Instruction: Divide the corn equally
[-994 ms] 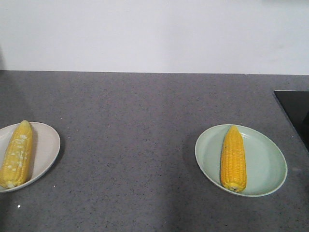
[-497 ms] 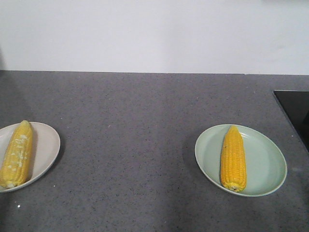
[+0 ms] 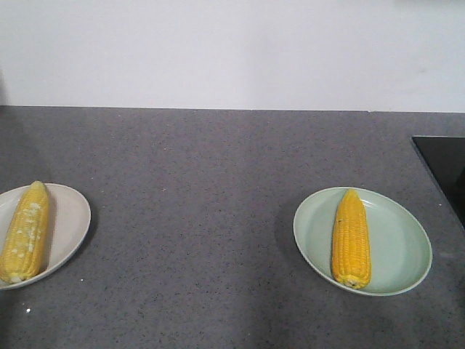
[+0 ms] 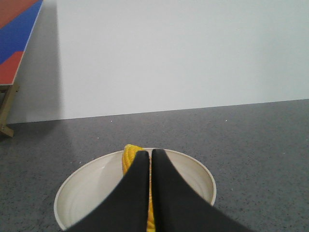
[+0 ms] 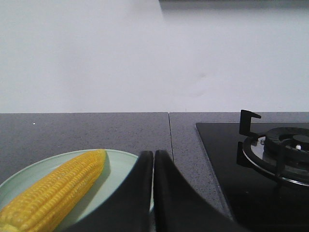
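While both hands (image 4: 150, 159) (image 5: 153, 159) stay closed, 1 corn (image 3: 351, 238) lies on each plate (image 3: 399, 247).

Two corn cobs are in view: one (image 3: 25, 233) at the left edge of the frame, one (image 3: 351, 238) at lower right. Two plates carry them, one cob each: a cream plate (image 3: 71, 218) on the left and a pale green plate (image 3: 396, 243) on the right. One grey tabletop (image 3: 203, 189) holds both plates. One black stove top (image 3: 445, 163) shows at the right edge, with one burner (image 5: 285, 150) visible in the right wrist view. Two grippers appear, one (image 4: 149, 193) per wrist view, the other (image 5: 153, 193) beside the green plate.
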{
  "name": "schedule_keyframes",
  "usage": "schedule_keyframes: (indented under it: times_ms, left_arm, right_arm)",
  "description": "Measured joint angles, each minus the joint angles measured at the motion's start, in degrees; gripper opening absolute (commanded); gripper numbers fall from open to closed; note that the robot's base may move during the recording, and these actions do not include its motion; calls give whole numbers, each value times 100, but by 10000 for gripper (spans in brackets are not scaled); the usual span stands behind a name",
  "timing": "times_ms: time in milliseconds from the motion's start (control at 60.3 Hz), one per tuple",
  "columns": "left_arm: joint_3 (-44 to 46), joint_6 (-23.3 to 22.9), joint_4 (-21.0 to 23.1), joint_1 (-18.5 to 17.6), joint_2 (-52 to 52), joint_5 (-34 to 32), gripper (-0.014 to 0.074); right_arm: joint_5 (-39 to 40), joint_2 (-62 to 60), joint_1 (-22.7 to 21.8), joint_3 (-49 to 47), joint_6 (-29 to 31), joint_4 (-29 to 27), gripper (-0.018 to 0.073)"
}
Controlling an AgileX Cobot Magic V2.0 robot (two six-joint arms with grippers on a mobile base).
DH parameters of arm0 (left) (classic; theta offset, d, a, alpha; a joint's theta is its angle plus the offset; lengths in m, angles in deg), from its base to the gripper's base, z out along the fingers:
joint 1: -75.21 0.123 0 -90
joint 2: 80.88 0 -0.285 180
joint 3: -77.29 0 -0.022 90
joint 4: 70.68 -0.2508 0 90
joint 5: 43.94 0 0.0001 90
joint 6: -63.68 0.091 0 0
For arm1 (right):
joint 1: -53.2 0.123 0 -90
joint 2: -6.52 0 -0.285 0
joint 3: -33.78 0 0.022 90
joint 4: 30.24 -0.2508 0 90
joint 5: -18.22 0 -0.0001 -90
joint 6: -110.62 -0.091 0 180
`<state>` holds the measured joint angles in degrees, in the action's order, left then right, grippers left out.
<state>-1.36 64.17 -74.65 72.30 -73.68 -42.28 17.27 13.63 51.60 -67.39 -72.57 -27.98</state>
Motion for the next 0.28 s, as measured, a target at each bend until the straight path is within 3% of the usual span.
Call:
schedule_keyframes:
  times_ms: [282]
  left_arm:
    - [0, 0, 0, 0, 0, 0, -6]
  right_arm:
    - [0, 0, 0, 0, 0, 0, -10]
